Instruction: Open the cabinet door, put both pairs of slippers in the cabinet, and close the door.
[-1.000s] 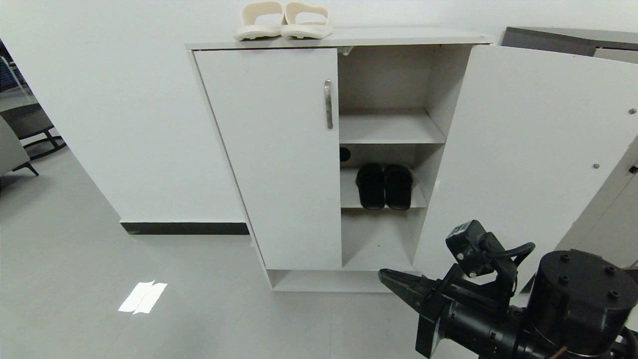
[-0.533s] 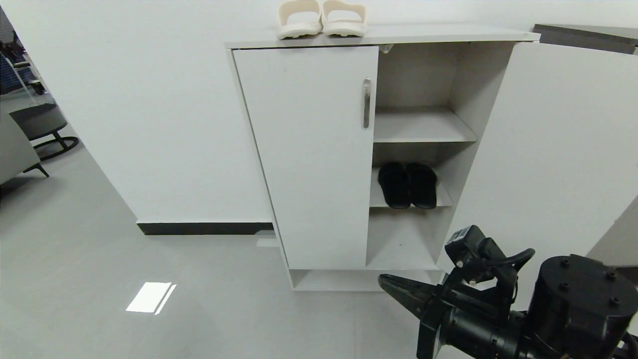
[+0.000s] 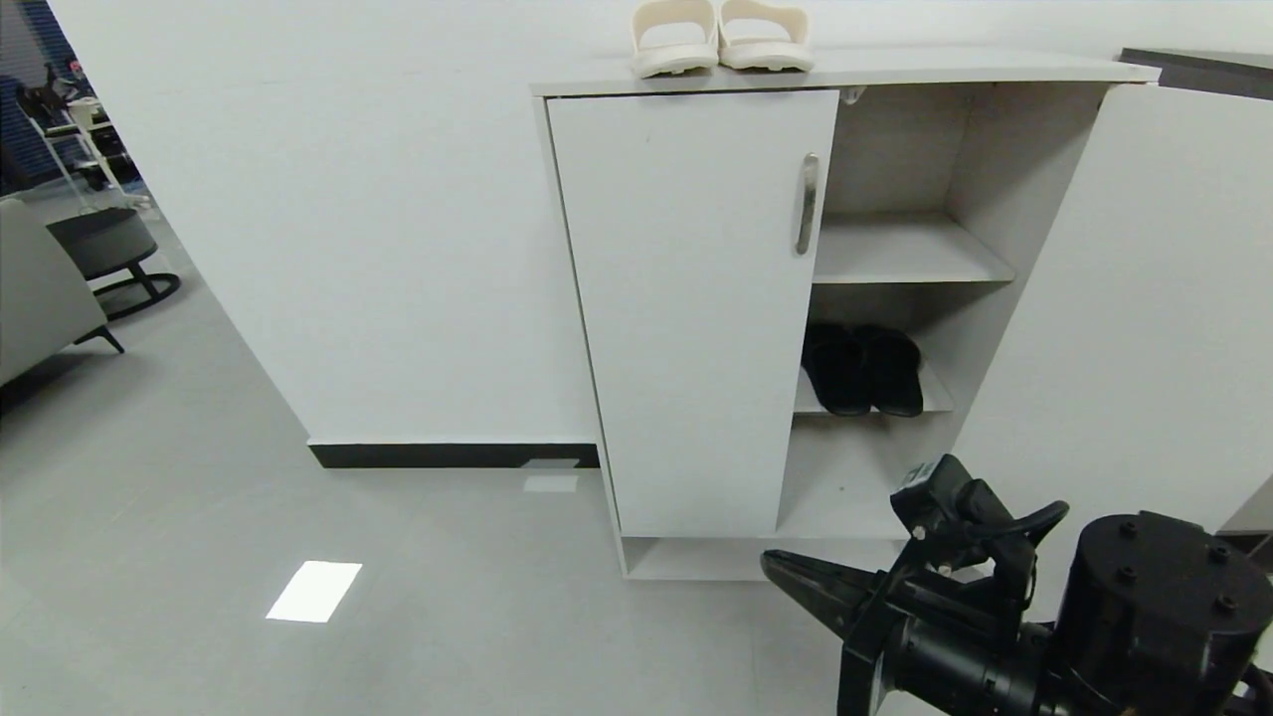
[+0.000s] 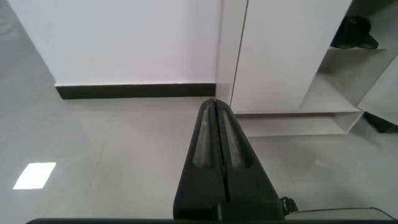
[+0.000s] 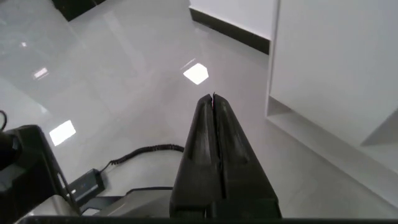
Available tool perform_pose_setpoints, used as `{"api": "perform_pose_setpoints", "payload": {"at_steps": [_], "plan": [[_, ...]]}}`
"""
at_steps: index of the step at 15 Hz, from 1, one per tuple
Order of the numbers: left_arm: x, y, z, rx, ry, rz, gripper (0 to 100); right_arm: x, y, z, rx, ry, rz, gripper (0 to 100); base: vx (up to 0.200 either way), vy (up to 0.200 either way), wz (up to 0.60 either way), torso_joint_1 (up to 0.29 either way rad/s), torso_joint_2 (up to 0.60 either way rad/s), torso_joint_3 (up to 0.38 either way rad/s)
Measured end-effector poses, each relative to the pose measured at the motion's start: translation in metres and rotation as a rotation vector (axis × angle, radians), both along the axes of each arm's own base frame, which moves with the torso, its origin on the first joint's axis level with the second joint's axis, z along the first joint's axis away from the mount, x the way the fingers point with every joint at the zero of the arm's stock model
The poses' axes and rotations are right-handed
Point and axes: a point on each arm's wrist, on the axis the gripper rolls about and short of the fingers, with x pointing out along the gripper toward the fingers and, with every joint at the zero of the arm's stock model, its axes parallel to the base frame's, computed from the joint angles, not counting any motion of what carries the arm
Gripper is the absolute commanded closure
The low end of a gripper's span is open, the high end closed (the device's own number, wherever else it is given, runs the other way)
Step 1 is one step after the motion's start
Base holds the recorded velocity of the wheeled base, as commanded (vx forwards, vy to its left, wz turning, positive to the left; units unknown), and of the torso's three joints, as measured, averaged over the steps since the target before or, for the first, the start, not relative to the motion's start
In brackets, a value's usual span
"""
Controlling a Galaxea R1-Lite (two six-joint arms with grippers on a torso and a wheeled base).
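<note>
Right claw (image 3: pixel 774 565) sits low in front of the cabinet (image 3: pixel 945 68), its two fingers pressed flat together with nothing between them, and the right wrist view confirms it: the right claw (image 5: pixel 213 101) is a single closed wedge over bare floor (image 5: pixel 124 74), with a bright light patch (image 5: pixel 196 73) out beyond its tip. Left claw (image 4: pixel 214 107) is the same story, fingers sealed along one thin seam, carrying nothing, pointing at the foot of the cabinet, where a dark skirting strip (image 4: pixel 134 91) runs along the wall beyond the tip. Now the slippers: the black slippers (image 3: pixel 863 370) lie side by side on the middle shelf (image 3: pixel 935 403), up beyond the right claw's tip and a touch to its right, well apart from it; from the left claw they show far off past the closed door's edge (image 4: pixel 353 34). The cream slippers (image 3: pixel 719 38) sit together on the cabinet's top, high above and far beyond the right claw, not yet inside. The right-hand door (image 3: pixel 1144 298) stands swung wide open just to the claw's right, while the left-hand door (image 3: pixel 696 298) is closed, beyond and left of the tip, its metal handle (image 3: pixel 807 204) upright at the inner edge. The upper shelf (image 3: pixel 905 254) lies above the black pair.
</note>
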Motion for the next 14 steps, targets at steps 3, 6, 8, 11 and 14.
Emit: {"api": "perform_pose_setpoints", "payload": {"at_steps": [3, 6, 8, 11, 14], "plan": [[0.0, 0.0, -0.0001, 0.0, 0.001, -0.002, 100, 0.0002, 0.0009, -0.0015, -0.005, 0.004, 0.002, 100, 0.0, 0.0, 0.0, 0.0, 0.0, 0.0], [0.0, 0.0, -0.0002, -0.001, 0.002, -0.001, 100, 0.0003, 0.0012, -0.002, -0.007, 0.004, 0.002, 100, 0.0, 0.0, 0.0, 0.028, -0.11, -0.07], [0.0, 0.0, 0.0002, -0.001, -0.001, -0.001, 100, 0.0007, 0.001, -0.0022, -0.008, 0.004, -0.001, 100, 0.0, 0.0, 0.0, 0.044, -0.24, -0.256], [0.0, 0.0001, -0.0001, -0.001, 0.001, -0.001, 100, 0.0015, 0.0008, -0.0026, -0.011, 0.005, -0.005, 100, 0.0, 0.0, 0.0, 0.159, -0.44, -0.299], [0.0, 0.0001, -0.0001, -0.001, 0.001, -0.001, 100, 0.0008, 0.0011, -0.0021, -0.009, 0.003, -0.001, 100, 0.0, 0.0, 0.0, 0.162, -0.5, -0.287]]}}
